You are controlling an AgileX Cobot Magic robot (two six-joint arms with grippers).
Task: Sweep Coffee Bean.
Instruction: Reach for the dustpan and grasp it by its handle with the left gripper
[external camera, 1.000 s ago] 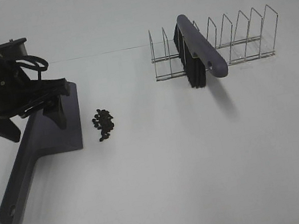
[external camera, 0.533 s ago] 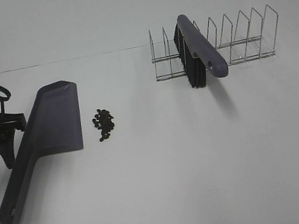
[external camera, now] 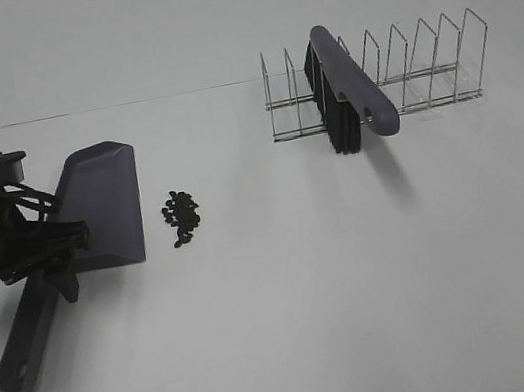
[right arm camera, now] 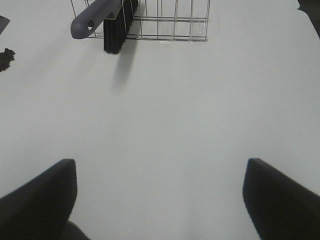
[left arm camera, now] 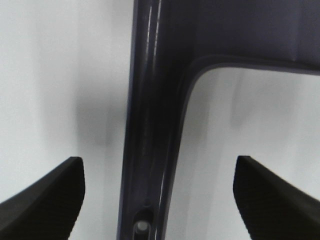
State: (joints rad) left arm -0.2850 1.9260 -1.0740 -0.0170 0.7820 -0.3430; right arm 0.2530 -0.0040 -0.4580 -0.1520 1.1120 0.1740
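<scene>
The coffee bean (external camera: 181, 216) cluster lies on the white tabletop (external camera: 316, 329) in its left half, about midway between the far and near edges. It sits as one tight dark patch just beside the long straight edge of the grey-purple dustpan (external camera: 100, 199), apart from it by a thin strip of bare surface. The dustpan lies flat, closer to the left edge than the beans are, and its handle runs off toward the near left corner. The left gripper (left arm camera: 157, 165) hangs low over that handle where it meets the pan. Its two dark fingers (left arm camera: 47, 195) are spread wide, one on each side of the handle, with white surface showing between each finger and the plastic (so nothing is gripped). In the right half, toward the far edge, stands a wire rack (external camera: 422, 66) with a row of upright loops. A brush (external camera: 349, 84) rests in the slots at the end of the rack nearer the beans, black bristles down, and its grey-purple handle slopes out over the rack's near side. The right gripper (right arm camera: 160, 195) does not show in the high view. Its own camera shows it over bare tabletop on the near side of the rack, fingers spread wide apart with nothing between them, and the beans are just visible at that picture's border.
</scene>
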